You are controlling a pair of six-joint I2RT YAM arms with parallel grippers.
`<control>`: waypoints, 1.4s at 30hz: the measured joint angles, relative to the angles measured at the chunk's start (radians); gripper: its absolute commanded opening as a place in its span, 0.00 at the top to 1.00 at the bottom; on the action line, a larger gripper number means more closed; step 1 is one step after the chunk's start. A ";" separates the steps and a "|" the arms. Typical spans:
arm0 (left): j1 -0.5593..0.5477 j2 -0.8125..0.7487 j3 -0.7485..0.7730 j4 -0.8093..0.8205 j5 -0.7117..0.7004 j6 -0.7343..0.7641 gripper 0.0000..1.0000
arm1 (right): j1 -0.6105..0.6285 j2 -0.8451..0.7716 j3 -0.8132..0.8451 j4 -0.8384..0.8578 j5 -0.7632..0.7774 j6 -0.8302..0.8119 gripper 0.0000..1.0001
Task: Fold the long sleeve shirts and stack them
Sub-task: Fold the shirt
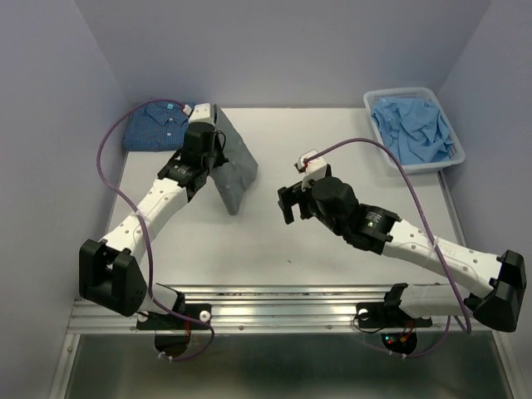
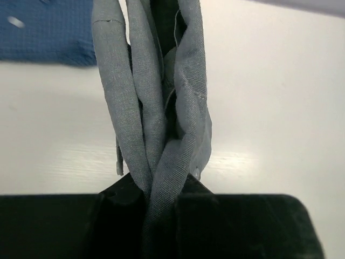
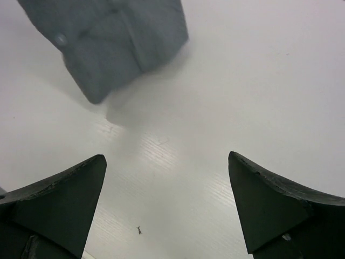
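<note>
The slate-grey shirt (image 1: 234, 170), folded, hangs from my left gripper (image 1: 214, 155) at the table's back left, its lower end near the surface. In the left wrist view the gripper (image 2: 159, 189) is shut on bunched folds of the grey shirt (image 2: 161, 91). The dark blue checked shirt (image 1: 155, 125) lies folded at the far left corner and shows in the left wrist view (image 2: 43, 32). My right gripper (image 1: 287, 204) is open and empty over the table's middle, right of the grey shirt. In the right wrist view (image 3: 167, 162) the grey shirt's lower end (image 3: 108, 38) is ahead of the fingers.
A pale blue basket (image 1: 453, 125) at the back right holds crumpled light blue cloth (image 1: 416, 125). Purple walls close in the left, back and right sides. A metal rail (image 1: 274, 312) runs along the near edge by the arm bases.
</note>
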 measured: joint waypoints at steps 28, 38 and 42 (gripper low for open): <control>-0.148 0.689 0.481 0.125 -1.231 1.161 1.00 | -0.033 -0.069 -0.083 -0.021 0.169 -0.080 0.00; -0.381 0.997 0.685 0.132 -1.263 1.140 1.00 | -0.035 -0.107 -0.087 -0.023 0.180 -0.086 0.00; -0.508 1.054 0.783 0.138 -1.265 1.125 1.00 | -0.035 -0.112 -0.085 -0.051 0.175 -0.095 0.00</control>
